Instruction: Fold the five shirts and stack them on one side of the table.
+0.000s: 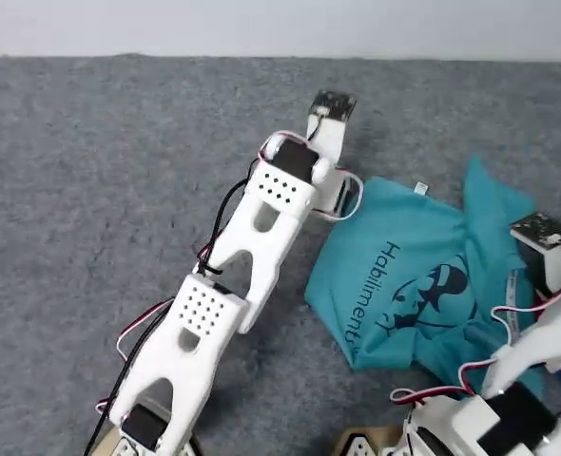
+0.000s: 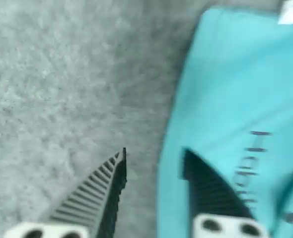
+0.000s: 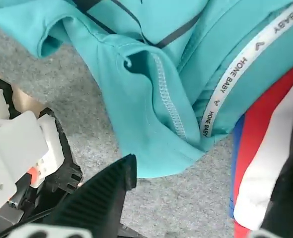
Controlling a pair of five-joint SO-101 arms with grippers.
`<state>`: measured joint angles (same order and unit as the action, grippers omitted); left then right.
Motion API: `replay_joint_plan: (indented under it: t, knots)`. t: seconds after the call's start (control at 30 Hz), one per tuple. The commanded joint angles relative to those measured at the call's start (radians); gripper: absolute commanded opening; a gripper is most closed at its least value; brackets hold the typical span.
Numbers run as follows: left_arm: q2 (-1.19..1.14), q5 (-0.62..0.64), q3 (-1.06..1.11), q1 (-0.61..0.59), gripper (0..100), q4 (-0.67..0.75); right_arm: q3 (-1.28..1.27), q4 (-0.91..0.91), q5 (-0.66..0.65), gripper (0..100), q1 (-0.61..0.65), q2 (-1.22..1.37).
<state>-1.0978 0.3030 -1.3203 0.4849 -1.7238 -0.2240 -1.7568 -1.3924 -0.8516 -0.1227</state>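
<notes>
A teal shirt (image 1: 409, 275) with dark print lies rumpled and partly folded on the grey carpeted table (image 1: 90, 190), right of centre. My left gripper (image 1: 340, 197) is at the shirt's far left corner. In the left wrist view it (image 2: 154, 166) is open, straddling the teal shirt's edge (image 2: 226, 89): one finger (image 2: 104, 196) is over the carpet, the other over the cloth. My right gripper (image 3: 211, 166) is open low over the shirt's near hem (image 3: 151, 124). A red, white and blue striped garment (image 3: 260, 163) lies beside that hem, partly under the teal shirt.
The left half of the table (image 1: 81, 237) is bare grey carpet. A pale wall (image 1: 261, 24) runs along the far edge. White arm-base parts (image 3: 15, 144) and a tan board sit close to the right gripper, at the table's near edge.
</notes>
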Motion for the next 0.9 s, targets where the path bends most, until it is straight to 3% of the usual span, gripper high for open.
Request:
replay_joint_plan:
  t: [0.0, 0.33, 0.67, 0.87]
  knots:
    - [0.138, 0.035, 0.147, 0.066, 24, -0.032, 0.003, -0.038, 0.009, 41.6, 0.007, -0.048]
    - [0.006, 0.035, 0.283, 0.083, 23, 0.038, 0.005, -0.038, 0.018, 41.6, 0.005, -0.048]
    - [-0.025, 0.031, 0.234, 0.086, 1, 0.015, 0.006, -0.031, 0.049, 41.6, 0.012, -0.048]
    - [-0.014, 0.031, 0.219, 0.034, 1, 0.005, 0.003, -0.033, 0.051, 41.6, 0.012, -0.048]
